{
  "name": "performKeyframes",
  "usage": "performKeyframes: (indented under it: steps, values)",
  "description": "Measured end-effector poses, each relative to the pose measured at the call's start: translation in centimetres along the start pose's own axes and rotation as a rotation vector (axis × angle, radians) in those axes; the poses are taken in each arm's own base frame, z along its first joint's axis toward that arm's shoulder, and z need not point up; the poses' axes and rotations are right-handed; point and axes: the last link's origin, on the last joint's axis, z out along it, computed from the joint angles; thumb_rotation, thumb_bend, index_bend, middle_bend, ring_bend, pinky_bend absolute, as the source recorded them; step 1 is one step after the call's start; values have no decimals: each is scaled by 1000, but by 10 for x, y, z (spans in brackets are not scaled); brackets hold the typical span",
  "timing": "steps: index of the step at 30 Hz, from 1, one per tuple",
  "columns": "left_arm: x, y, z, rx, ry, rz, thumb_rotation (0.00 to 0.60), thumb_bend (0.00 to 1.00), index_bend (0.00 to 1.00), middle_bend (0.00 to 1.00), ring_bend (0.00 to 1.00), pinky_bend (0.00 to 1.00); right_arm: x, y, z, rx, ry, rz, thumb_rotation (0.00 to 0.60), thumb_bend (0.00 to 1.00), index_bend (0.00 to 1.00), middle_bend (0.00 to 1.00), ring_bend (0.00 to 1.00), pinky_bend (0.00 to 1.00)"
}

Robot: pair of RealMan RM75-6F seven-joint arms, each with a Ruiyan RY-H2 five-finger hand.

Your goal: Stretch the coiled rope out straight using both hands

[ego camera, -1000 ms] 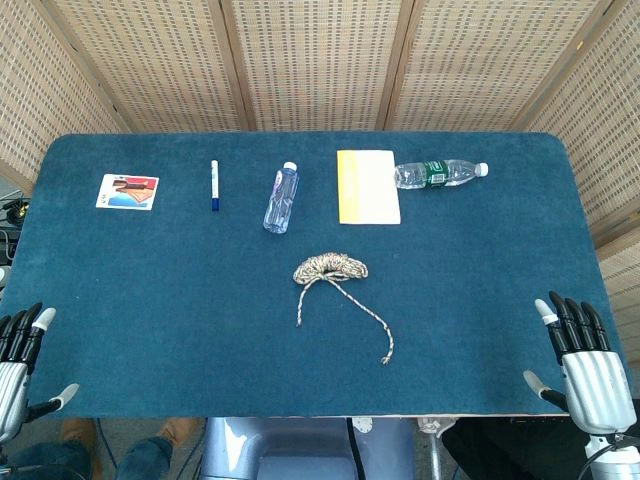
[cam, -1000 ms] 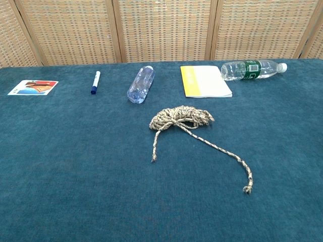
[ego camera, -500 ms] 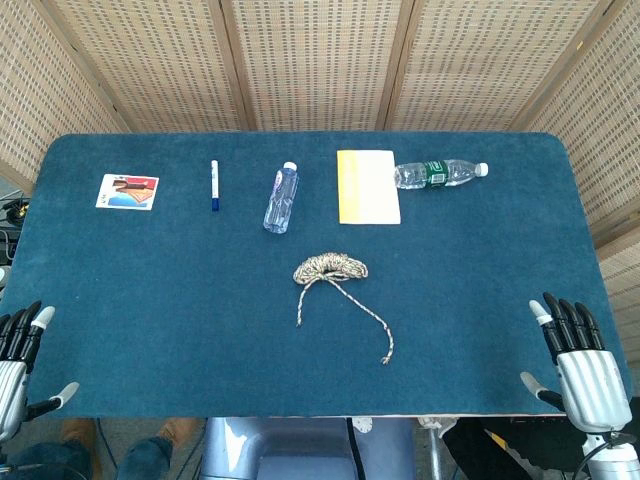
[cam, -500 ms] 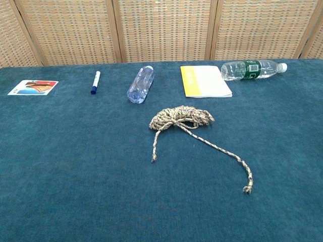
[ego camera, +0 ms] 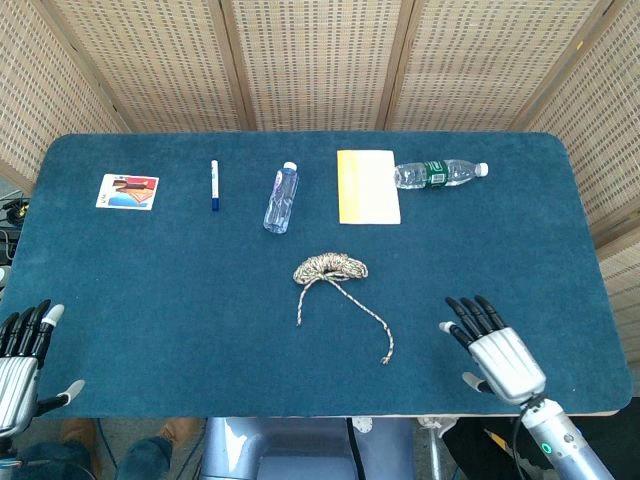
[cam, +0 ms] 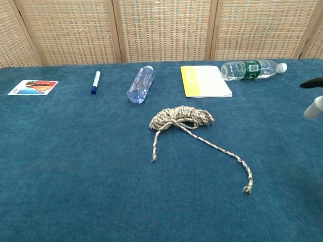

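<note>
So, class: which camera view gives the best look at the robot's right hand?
The head view: the whole right hand shows from above, fingers spread over the table, empty, to the right of the rope. The chest view catches only blurred fingertips at its right edge.

The table (ego camera: 150, 300) is dark blue. The rope (ego camera: 331, 268) is tan with dark and white specks. The notebook (ego camera: 367, 186) is yellow and cream. One bottle (ego camera: 440, 173) has a green label. The pen (ego camera: 214, 185) is white with a blue end. The hands (ego camera: 497, 352) are silver with black fingers (ego camera: 470, 312).
</note>
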Motion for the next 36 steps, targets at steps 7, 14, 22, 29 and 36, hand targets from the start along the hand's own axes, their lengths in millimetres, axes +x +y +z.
performKeyframes:
  steps: [7,14,22,29,36]
  values:
    - [-5,-1,7,21,-26,11,600,0,0,0,0,0,-13,-27,44,183,-126,-52,600,624,321,0,0,0]
    - [-9,0,12,30,-41,23,600,0,0,0,0,0,-24,-56,72,294,-162,-109,600,627,326,0,0,0]
    - [-11,2,12,28,-39,38,600,0,0,0,0,0,-40,-70,87,359,-192,-211,600,627,333,0,0,0]
    - [-15,3,12,31,-46,45,600,0,0,0,0,0,-52,-84,97,381,-201,-261,600,637,346,0,0,0]
    - [-16,3,13,33,-50,47,600,0,0,0,0,0,-68,-84,100,345,-242,-281,600,654,368,0,0,0]
